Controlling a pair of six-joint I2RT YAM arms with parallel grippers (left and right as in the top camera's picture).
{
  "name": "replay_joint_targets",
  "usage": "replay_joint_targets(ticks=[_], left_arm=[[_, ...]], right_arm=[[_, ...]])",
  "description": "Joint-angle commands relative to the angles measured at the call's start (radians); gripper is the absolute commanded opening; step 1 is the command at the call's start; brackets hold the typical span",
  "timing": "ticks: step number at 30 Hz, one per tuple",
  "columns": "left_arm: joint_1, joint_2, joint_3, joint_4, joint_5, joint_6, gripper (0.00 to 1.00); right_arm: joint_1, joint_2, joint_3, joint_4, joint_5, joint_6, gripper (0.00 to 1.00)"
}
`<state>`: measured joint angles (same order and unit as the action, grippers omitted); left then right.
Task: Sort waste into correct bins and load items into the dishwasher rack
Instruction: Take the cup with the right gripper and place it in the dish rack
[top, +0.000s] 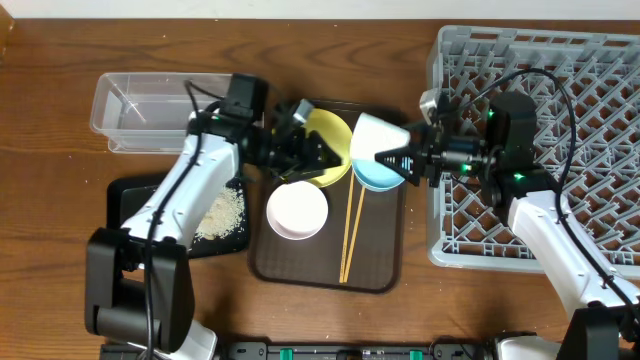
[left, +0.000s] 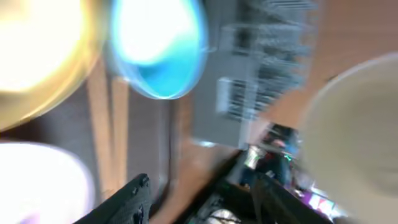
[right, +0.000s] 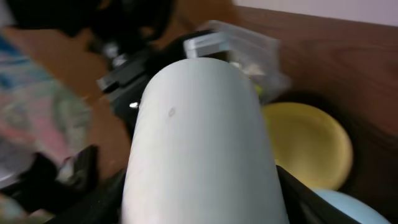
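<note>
While the right gripper (top: 397, 158) clamps the cup (top: 378, 135) above the serving tray (top: 380, 262) and the left gripper (top: 303, 152) gapes empty, plate (top: 330, 128), blue bowl (top: 375, 179), white bowl (top: 297, 212) and chopsticks (top: 350, 235) lie on it, rack (top: 600, 100) seemingly unloaded.

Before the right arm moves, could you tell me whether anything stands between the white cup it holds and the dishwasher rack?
Nothing visible does. The right gripper holds the white cup over the light blue bowl, and the dishwasher rack begins just beside it.

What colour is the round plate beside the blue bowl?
Yellow. The plate shows best in the overhead view.
</note>
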<state>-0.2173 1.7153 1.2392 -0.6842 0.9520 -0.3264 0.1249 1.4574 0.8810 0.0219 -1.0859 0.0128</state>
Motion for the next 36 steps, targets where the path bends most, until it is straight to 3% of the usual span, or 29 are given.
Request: replay_joint_targets(ticks=[1, 4, 5, 13, 20, 25, 36], left_arm=[[0.036, -0.062, 0.008, -0.033, -0.177, 0.072, 0.56], [0.054, -0.116, 0.008, -0.046, -0.251, 0.072, 0.56], [0.056, -0.132, 0.008, -0.045, -0.27, 0.072, 0.56], [0.057, -0.215, 0.008, -0.056, -0.406, 0.071, 0.56], [0.057, -0.216, 0.008, -0.055, -0.417, 0.071, 0.56], [0.057, -0.216, 0.008, -0.055, -0.427, 0.071, 0.56], [0.057, -0.216, 0.008, -0.063, -0.426, 0.071, 0.56]], right_arm=[[-0.025, -0.035, 0.019, -0.014, 0.147, 0.035, 0.29], [-0.038, -0.078, 0.043, -0.067, 0.246, 0.036, 0.04], [-0.041, -0.092, 0.058, -0.097, 0.285, 0.035, 0.01], [-0.084, -0.15, 0.29, -0.542, 0.779, 0.035, 0.01], [-0.188, -0.149, 0.412, -0.89, 1.101, 0.08, 0.01], [-0.317, -0.127, 0.412, -1.063, 1.221, 0.1, 0.01], [-0.473, -0.002, 0.411, -1.177, 1.197, 0.099, 0.06]])
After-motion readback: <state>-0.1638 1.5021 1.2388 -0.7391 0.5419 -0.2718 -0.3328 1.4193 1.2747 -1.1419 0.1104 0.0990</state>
